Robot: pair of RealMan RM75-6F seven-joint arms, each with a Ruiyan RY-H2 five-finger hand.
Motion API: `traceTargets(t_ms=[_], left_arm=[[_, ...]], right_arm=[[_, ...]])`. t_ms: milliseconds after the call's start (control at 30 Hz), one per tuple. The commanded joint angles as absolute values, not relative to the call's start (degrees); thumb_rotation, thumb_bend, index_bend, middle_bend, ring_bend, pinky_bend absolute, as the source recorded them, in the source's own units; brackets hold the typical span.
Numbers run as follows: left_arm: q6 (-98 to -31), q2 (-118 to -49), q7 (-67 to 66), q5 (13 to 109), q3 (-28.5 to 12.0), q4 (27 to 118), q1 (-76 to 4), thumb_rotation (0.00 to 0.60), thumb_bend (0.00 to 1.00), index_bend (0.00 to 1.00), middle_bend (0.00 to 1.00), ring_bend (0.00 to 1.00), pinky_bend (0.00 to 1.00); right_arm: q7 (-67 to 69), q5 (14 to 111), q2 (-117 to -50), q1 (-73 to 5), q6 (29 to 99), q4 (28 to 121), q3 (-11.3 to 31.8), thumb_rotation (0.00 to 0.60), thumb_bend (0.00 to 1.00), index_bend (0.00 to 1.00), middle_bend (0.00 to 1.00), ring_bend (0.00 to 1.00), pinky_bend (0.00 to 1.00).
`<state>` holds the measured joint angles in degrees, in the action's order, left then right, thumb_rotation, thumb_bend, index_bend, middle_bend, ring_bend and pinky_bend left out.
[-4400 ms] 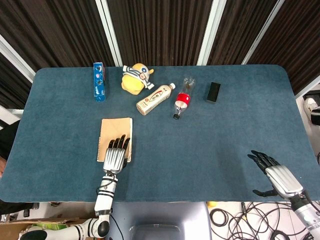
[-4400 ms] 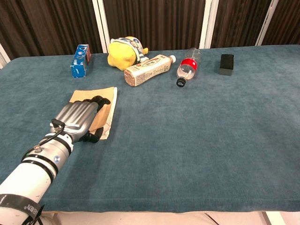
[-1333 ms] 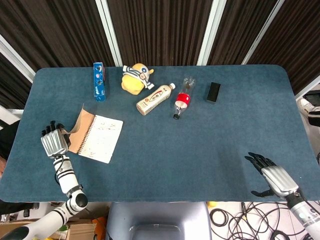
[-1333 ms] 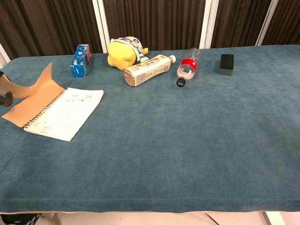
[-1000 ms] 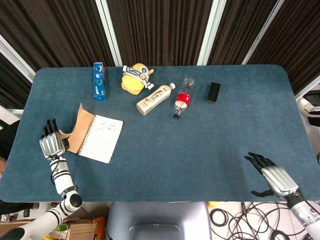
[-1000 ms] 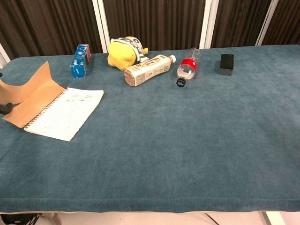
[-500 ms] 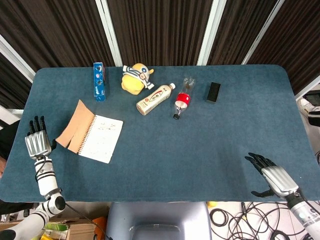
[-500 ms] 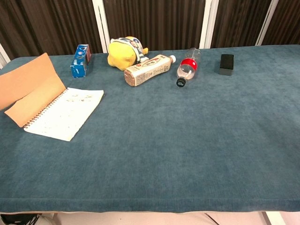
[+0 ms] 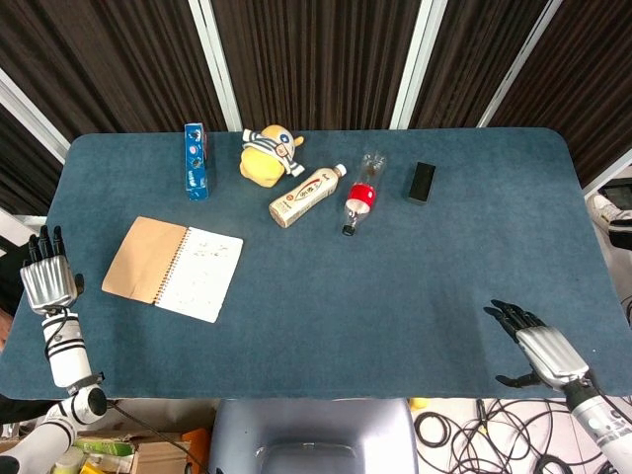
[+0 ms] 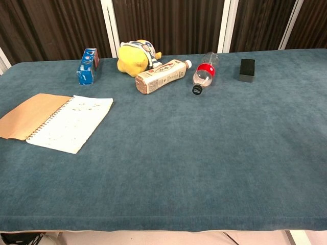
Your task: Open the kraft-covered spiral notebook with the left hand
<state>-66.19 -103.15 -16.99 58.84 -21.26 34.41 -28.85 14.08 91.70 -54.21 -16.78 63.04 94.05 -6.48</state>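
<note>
The spiral notebook [image 9: 174,269] lies open and flat on the blue table's left side, its kraft cover [image 9: 139,260] folded out to the left of a white written page [image 9: 202,273]. In the chest view the notebook [image 10: 56,121] shows at the left edge. My left hand [image 9: 47,282] hovers over the table's left edge, fingers straight and apart, holding nothing, well clear of the cover. Over the table's near right corner, my right hand [image 9: 538,351] is open with its fingers spread. Neither hand shows in the chest view.
Along the far side lie a blue box [image 9: 196,161], a yellow plush toy [image 9: 269,154], a beige bottle on its side [image 9: 307,196], a clear red-labelled bottle [image 9: 360,194] and a small black box [image 9: 422,183]. Cables lie on the floor at the lower right.
The left hand let go of the kraft cover and drew back leftward to the table's left edge. The cover dropped from standing tilted to lying flat. The right hand stayed put.
</note>
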Motion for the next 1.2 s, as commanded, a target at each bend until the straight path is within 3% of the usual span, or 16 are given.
traceTargets(t_ms=[33, 233, 400, 500, 700, 1200], left_arm=[[-70.7, -102.0, -12.8, 62.1, -20.2, 35.9, -27.9, 0.600, 0.33, 0.00, 0.00, 0.00, 0.38], [-81.4, -95.1, -8.1, 70.6, -15.4, 51.2, -23.0, 0.600, 0.34, 0.01, 0.00, 0.00, 0.36], [-83.9, -80.6, -15.2, 74.7, -9.3, 78.6, -17.2, 0.600, 0.36, 0.05, 0.00, 0.00, 0.32], [-85.2, -74.6, -16.8, 76.2, -6.6, 88.9, -14.4, 0.600, 0.37, 0.09, 0.00, 0.00, 0.30], [-89.3, -70.4, -17.9, 80.3, -2.6, 93.5, -10.0, 0.600, 0.39, 0.11, 0.00, 0.03, 0.30], [-87.4, -69.3, -17.0, 80.6, -2.2, 94.7, -8.7, 0.600, 0.43, 0.13, 0.00, 0.05, 0.30]], right_arm=[[13.9, 91.9, -54.3, -16.5, 63.6, 93.9, -6.4, 0.600, 0.03, 0.00, 0.00, 0.00, 0.14], [13.2, 91.6, -55.5, -15.2, 67.1, 93.0, -5.4, 0.600, 0.03, 0.00, 0.00, 0.00, 0.14], [10.8, 90.7, -57.7, -13.1, 71.8, 92.4, -3.7, 0.600, 0.03, 0.00, 0.00, 0.00, 0.14], [9.2, 90.6, -58.9, -12.0, 74.4, 92.1, -3.1, 0.600, 0.03, 0.00, 0.00, 0.00, 0.14], [3.8, 89.5, -60.9, -9.7, 78.1, 92.0, -2.2, 0.600, 0.03, 0.00, 0.00, 0.00, 0.13], [2.2, 90.5, -62.0, -8.7, 79.0, 92.0, -2.2, 0.600, 0.03, 0.00, 0.00, 0.00, 0.12]])
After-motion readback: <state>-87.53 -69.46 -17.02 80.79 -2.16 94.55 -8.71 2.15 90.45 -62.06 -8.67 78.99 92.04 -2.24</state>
